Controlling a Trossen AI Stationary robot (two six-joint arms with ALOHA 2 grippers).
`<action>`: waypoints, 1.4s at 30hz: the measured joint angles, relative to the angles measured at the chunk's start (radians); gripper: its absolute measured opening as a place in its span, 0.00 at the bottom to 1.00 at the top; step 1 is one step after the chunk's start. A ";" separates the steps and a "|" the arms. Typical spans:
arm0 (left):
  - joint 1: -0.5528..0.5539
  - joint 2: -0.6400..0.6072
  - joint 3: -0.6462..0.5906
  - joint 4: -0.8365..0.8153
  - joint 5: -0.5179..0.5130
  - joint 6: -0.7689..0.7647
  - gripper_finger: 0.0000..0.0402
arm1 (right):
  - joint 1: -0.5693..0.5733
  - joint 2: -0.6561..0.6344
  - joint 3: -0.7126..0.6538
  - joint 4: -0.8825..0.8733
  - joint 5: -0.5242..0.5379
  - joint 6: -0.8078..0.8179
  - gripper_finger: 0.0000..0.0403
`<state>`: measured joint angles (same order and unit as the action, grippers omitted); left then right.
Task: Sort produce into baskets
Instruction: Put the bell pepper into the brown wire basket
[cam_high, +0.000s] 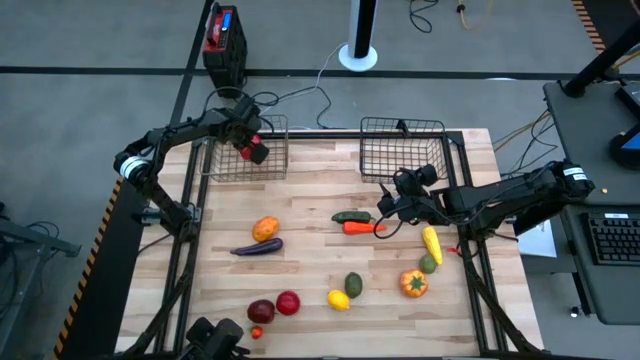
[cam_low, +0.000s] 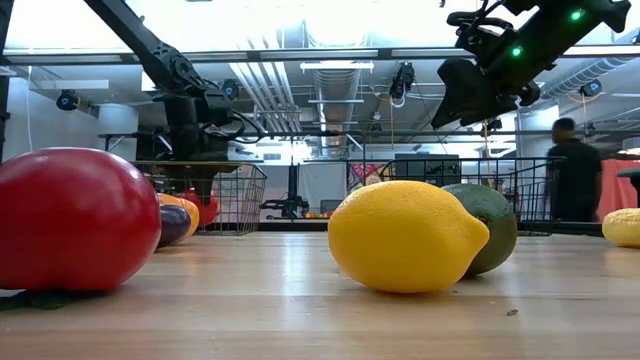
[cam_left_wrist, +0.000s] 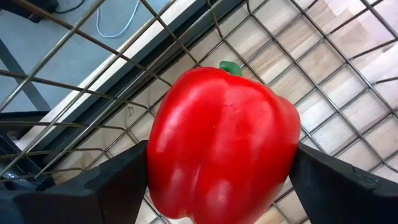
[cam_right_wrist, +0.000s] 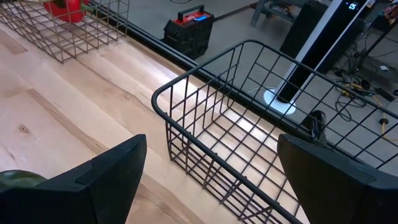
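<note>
Presently the step in hand is delivery: the left gripper (cam_high: 256, 148) hangs inside the left basket (cam_high: 275, 170) with its fingers (cam_left_wrist: 118, 180) closed on a red pepper (cam_left_wrist: 221, 146), one finger pressed to each flank and the stem end pointing away beyond the fingertips. Mesh floor shows directly past the pepper, so the piece is judged to sit over the basket's interior. The next move, by this reading, calls only for the fingers to spread and let the pepper settle on the mesh, then a lift clear of the wire wall.

Secondly, the right basket (cam_high: 402, 150) stands empty just ahead of the right gripper (cam_high: 384, 212), whose fingers (cam_right_wrist: 115, 171) are spread wide with nothing between them. A cucumber (cam_high: 351, 216) and a carrot (cam_high: 358, 228) lie on the table (cam_high: 320, 255) just beside those fingertips; either would be a fair next pick, needing a descent and a square closure.

Remaining produce lies well apart from both sets of fingers: eggplant (cam_high: 257, 247), orange piece (cam_high: 265, 229), lemon (cam_high: 339, 299), apple (cam_high: 288, 302). Sorting is judged barely begun.
</note>
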<state>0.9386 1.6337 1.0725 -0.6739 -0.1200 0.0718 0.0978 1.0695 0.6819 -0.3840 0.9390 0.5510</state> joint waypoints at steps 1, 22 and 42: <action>0.000 0.000 0.000 0.000 0.000 0.002 0.82 | 0.000 0.000 0.000 0.000 0.000 0.000 0.88; 0.002 0.000 0.000 -0.007 0.000 0.150 0.82 | 0.000 0.000 0.000 0.000 0.000 -0.001 0.88; 0.009 0.000 -0.002 0.003 0.057 0.197 0.82 | 0.000 0.000 0.000 0.000 0.000 -0.001 0.88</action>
<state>0.9471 1.6337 1.0706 -0.6704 -0.0631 0.2684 0.0976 1.0695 0.6819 -0.3840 0.9390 0.5499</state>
